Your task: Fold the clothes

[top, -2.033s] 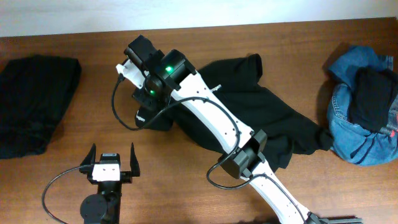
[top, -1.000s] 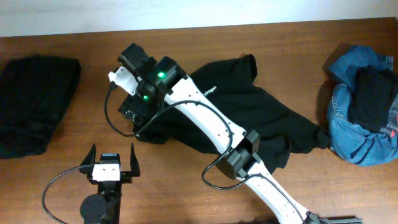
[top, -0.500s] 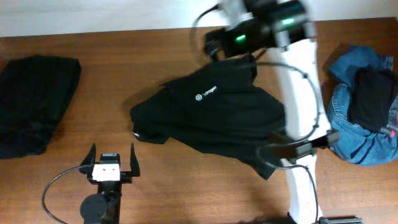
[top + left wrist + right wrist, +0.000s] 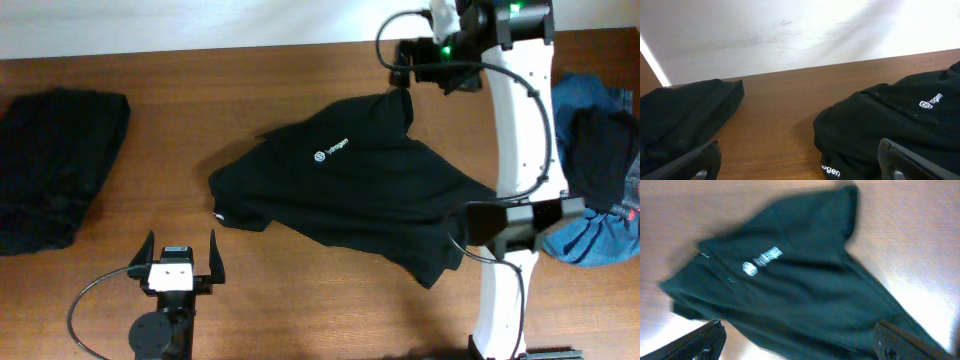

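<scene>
Brown wooden table [image 4: 300, 310], white wall [image 4: 790, 30] along its far edge.

Black short-sleeved T-shirt with a small white chest logo [image 4: 350, 200] lies mid-table, spread but rumpled, logo side up. One corner reaches toward the far edge, and the lower right corner trails toward the near side beside the right arm. Small white mark on its left edge. Nothing grips it.

Flat heap of plain black fabric [image 4: 55, 165] sits at the far left, well apart from the T-shirt. The left wrist view shows bare wood between the two.

Blue denim piece [image 4: 590, 245] is bunched at the right edge, partly hidden behind the right arm. A dark black garment [image 4: 600, 150] rests on top of it.

Left gripper [image 4: 181, 248] sits low at the near left side, pointing to the far edge. Jaws spread wide, nothing between them, clear of both the black heap and the T-shirt.

Right gripper [image 4: 799, 341] is raised above the far side of the table, near the T-shirt's far corner. Its fingertips [image 4: 705, 339] stand wide apart with nothing between them. Its own camera looks down on almost the whole T-shirt, image blurred. No contact with cloth seen
</scene>
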